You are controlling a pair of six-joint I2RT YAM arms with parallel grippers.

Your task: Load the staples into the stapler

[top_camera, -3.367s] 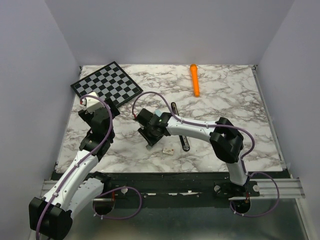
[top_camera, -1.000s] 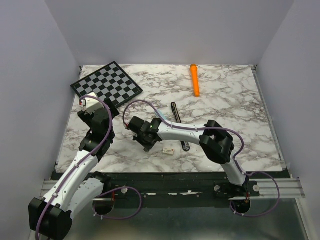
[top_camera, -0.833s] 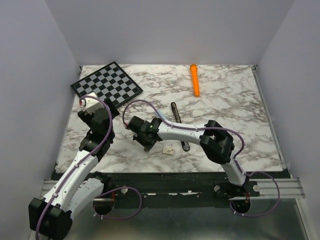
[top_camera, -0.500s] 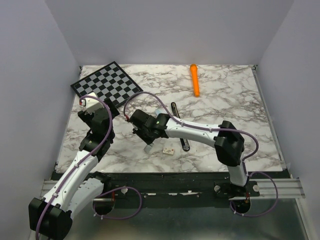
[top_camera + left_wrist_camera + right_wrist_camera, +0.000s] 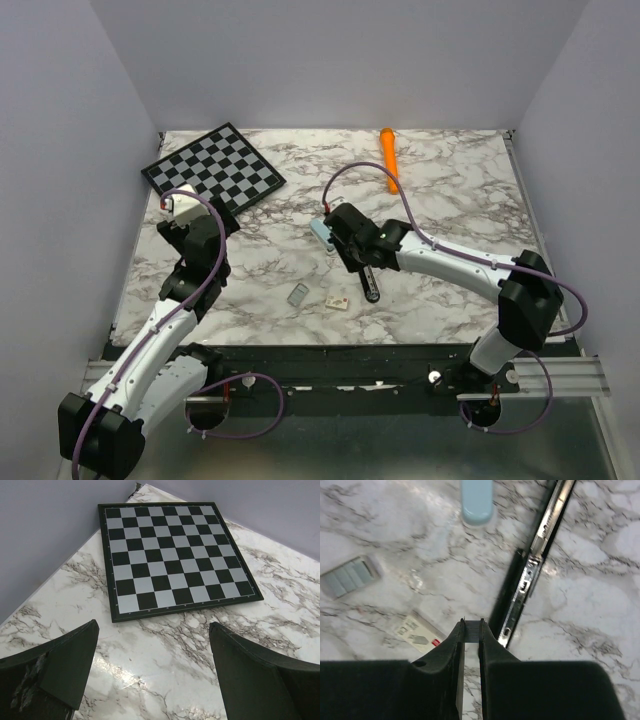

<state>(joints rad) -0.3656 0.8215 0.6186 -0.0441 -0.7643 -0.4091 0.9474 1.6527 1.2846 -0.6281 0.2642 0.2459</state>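
Observation:
The stapler (image 5: 536,562) lies open on the marble, a long black body with its shiny metal channel facing up; in the top view its near end (image 5: 371,287) shows below my right gripper (image 5: 347,252). That gripper (image 5: 472,627) hovers just left of the stapler, shut on the staples (image 5: 472,632), a small grey ribbed block pinched at its fingertips. My left gripper (image 5: 152,630) stands wide open and empty at the left (image 5: 180,207), facing the chessboard.
A pale blue little box (image 5: 477,497) lies left of the stapler (image 5: 321,234). A small grey segmented tray (image 5: 299,294) and a tiny white piece (image 5: 337,301) lie nearer the front. The orange marker (image 5: 389,158) is at the back, the chessboard (image 5: 212,166) at the back left.
My right arm has swung right and back from the front-left spot to the stapler, carrying the staples. The grey tray and the blue box now lie uncovered. The left arm has not moved.

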